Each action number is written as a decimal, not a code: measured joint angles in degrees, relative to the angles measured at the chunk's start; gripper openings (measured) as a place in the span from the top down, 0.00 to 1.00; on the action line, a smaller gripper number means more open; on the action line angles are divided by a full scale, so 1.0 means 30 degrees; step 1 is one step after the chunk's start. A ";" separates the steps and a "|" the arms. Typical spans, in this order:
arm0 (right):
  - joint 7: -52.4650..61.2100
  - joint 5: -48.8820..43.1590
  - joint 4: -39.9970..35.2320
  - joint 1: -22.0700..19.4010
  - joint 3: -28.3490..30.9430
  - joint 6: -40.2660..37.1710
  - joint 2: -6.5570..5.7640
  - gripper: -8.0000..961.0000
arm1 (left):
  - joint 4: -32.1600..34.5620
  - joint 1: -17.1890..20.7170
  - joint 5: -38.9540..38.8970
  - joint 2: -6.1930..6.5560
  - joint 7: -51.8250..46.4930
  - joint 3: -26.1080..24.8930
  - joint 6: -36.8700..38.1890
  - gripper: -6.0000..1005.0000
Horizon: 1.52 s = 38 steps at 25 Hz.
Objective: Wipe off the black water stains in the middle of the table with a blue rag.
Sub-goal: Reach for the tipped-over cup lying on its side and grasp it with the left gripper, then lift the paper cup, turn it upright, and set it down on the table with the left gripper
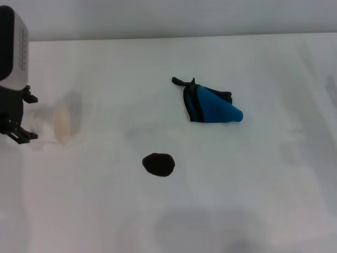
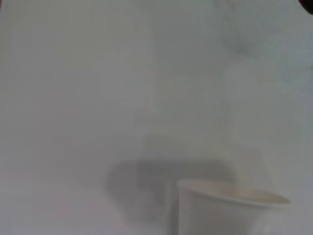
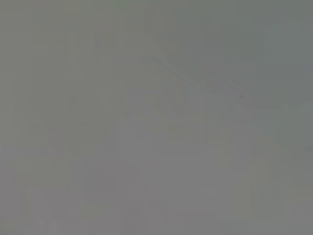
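The black water stain point(image 1: 158, 164) is a small oval blotch on the white table point(image 1: 253, 174), a little below the middle of the head view. The blue rag point(image 1: 213, 108), with black edging, lies crumpled beyond and to the right of the stain, apart from it. My left gripper point(image 1: 31, 117) is at the far left edge, well away from both. Its fingers point(image 1: 29, 98) are above the table, just to the left of a white paper cup point(image 1: 62, 124) tipped on its side, mouth toward the stain. The cup also shows in the left wrist view point(image 2: 225, 210). My right gripper is out of view.
The right wrist view shows only a plain grey surface. The table's far edge point(image 1: 174, 36) runs along the top of the head view, with a pale wall behind it.
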 joint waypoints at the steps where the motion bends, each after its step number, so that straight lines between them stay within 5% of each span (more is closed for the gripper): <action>1: 0.0000 -0.0001 -0.0012 0.0004 0.0000 -0.0010 -0.0012 0.13 | -0.0164 -0.0007 -0.0018 -0.0042 0.0060 0.0002 0.0155 0.12; 12: 0.0000 -0.0002 -0.0286 0.0030 -0.0013 0.0018 -0.0049 0.14 | -0.1996 -0.0050 -0.0169 -0.0378 0.0375 -0.0097 0.2460 0.12; 26: 0.0000 -0.0003 -0.0439 -0.0128 -0.0012 0.0083 -0.0078 0.14 | -0.2086 0.0111 -0.0208 -0.0719 0.0104 -0.0114 0.2509 0.12; 38: -0.0112 -0.0003 -0.0519 -0.0077 -0.0011 0.0040 -0.0079 0.14 | -0.1751 0.0239 -0.0265 -0.0887 -0.1208 -0.0280 0.2606 0.23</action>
